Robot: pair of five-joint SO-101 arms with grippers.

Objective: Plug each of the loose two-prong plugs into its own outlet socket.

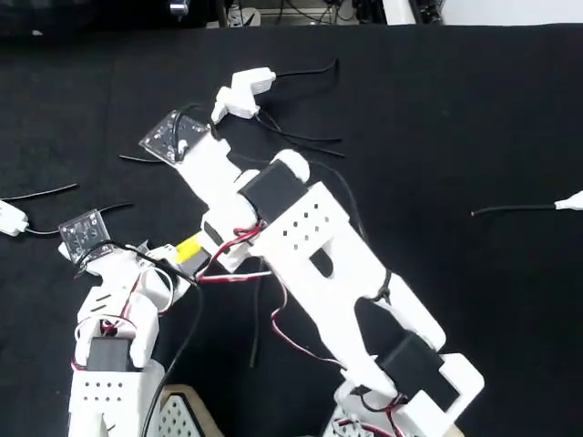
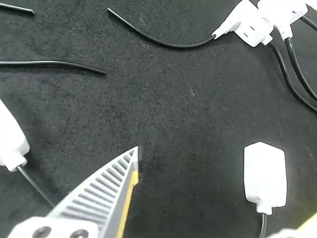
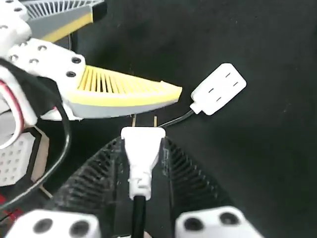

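My right gripper (image 3: 143,144) is shut on a white two-prong plug (image 3: 142,141), whose prongs point away from the wrist. Just past the prongs lies a white outlet socket (image 3: 219,88) with its slots facing up and a thin cord attached. Close above the plug is the yellow-and-grey finger (image 3: 124,91) of my left gripper (image 3: 141,49), which is open and holds nothing. In the left wrist view, one ribbed finger (image 2: 106,191) of that gripper shows, with a white corded block (image 2: 265,173) lying beside it. From above, the right arm (image 1: 310,237) covers the held plug, and the left gripper (image 1: 187,250) sits to the left of the right one.
Black cloth covers the table (image 1: 455,109). A white plug pair (image 1: 244,91) with cords lies at the back, also seen from the left wrist (image 2: 257,22). One more white plug (image 1: 11,217) sits at the left edge and another (image 1: 569,202) at the right edge. Loose black cords (image 2: 158,42) trail about.
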